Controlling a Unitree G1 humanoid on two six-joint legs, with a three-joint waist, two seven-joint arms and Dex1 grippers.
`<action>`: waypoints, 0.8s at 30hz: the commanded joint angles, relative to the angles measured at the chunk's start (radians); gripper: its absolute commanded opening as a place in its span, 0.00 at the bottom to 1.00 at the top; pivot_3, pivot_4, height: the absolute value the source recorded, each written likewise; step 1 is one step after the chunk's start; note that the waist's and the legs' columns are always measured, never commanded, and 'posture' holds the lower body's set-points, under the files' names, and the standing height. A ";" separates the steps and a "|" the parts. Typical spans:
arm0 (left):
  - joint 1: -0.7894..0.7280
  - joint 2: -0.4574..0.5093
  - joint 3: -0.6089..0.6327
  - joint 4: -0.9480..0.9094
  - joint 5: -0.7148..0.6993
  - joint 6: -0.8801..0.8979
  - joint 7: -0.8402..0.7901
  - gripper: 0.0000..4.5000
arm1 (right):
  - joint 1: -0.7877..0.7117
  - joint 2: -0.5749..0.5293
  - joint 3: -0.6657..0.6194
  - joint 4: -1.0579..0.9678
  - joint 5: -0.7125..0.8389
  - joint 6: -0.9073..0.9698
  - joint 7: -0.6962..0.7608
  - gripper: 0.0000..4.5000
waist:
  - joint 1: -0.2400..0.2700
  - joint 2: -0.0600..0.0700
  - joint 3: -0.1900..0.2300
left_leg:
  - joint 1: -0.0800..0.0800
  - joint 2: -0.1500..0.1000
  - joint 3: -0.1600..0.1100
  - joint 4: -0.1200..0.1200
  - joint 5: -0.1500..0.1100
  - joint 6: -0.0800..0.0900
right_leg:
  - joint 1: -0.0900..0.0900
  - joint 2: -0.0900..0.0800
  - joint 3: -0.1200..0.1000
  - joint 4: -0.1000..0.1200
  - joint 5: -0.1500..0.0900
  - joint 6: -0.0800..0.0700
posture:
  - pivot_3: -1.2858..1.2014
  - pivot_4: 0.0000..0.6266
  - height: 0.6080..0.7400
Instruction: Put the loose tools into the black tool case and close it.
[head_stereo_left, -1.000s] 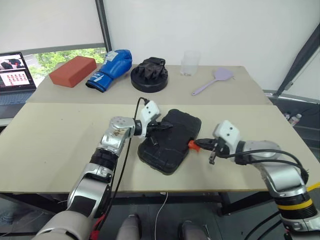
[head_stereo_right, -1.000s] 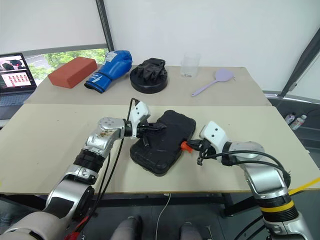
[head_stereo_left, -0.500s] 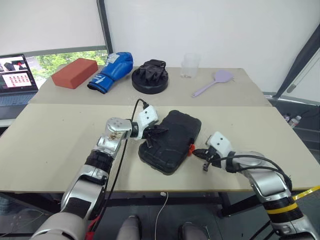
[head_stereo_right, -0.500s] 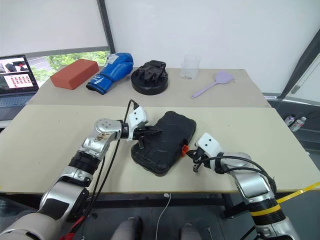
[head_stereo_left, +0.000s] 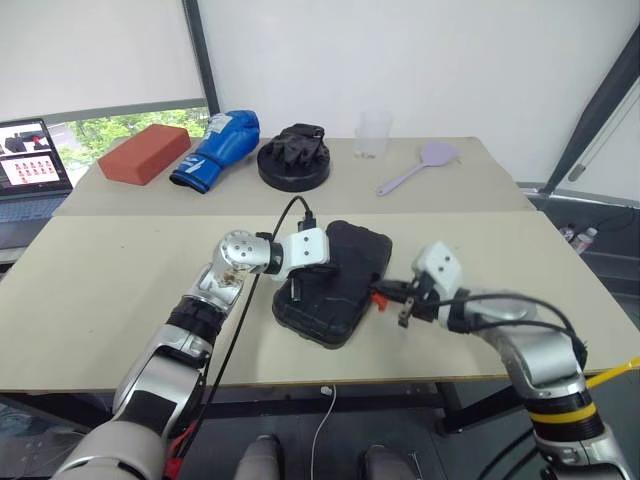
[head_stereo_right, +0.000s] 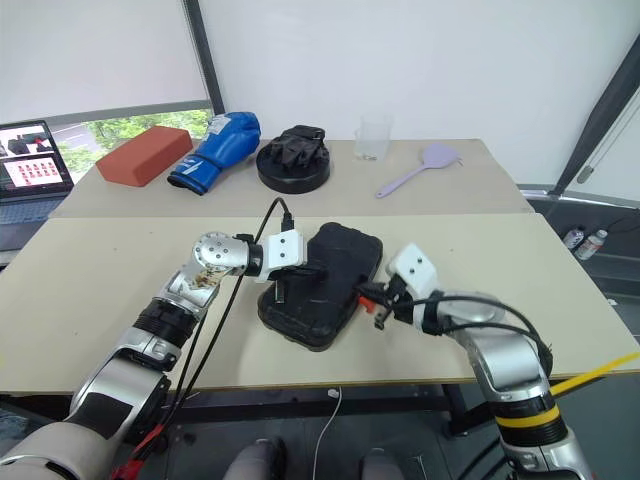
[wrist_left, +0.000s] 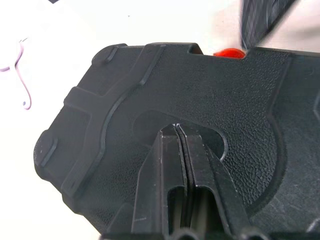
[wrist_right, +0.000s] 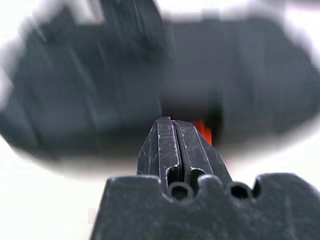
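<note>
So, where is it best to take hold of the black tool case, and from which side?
Hedged: the black tool case lies flat and shut, its wide shell too broad to span. Grip the thin rim beside the orange latch, coming from the robot's right, where the right pincer already points.

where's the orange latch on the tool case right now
In the head views, the orange latch sits on the right edge of the closed black tool case, just ahead of the right gripper.
</note>
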 joint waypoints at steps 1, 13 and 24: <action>0.062 -0.002 -0.055 0.064 0.048 0.015 -0.016 0.02 | 0.018 -0.036 0.005 0.009 -0.029 -0.019 -0.005 0.00 | 0.006 -0.001 -0.003 | 0.000 0.000 0.000 0.000 0.000 0.000 | -0.001 0.000 -0.001 -0.002 0.000 0.000 | 0.52 0.24 0.97; 0.059 0.011 -0.035 0.064 0.032 0.028 -0.021 0.00 | 0.078 -0.170 -0.016 0.092 0.015 0.001 0.105 0.48 | 0.001 0.004 -0.007 | 0.001 0.000 0.001 -0.002 -0.001 0.002 | 0.003 -0.001 0.000 -0.003 -0.001 0.000 | 0.52 0.24 0.97; 0.074 0.021 -0.032 0.038 0.031 0.033 -0.029 0.00 | -0.052 -0.058 0.059 0.352 -0.037 -0.100 0.120 0.61 | -0.004 0.004 -0.007 | 0.001 0.000 0.001 -0.003 -0.001 0.002 | 0.003 -0.001 0.000 -0.003 -0.001 0.000 | 0.52 0.24 0.97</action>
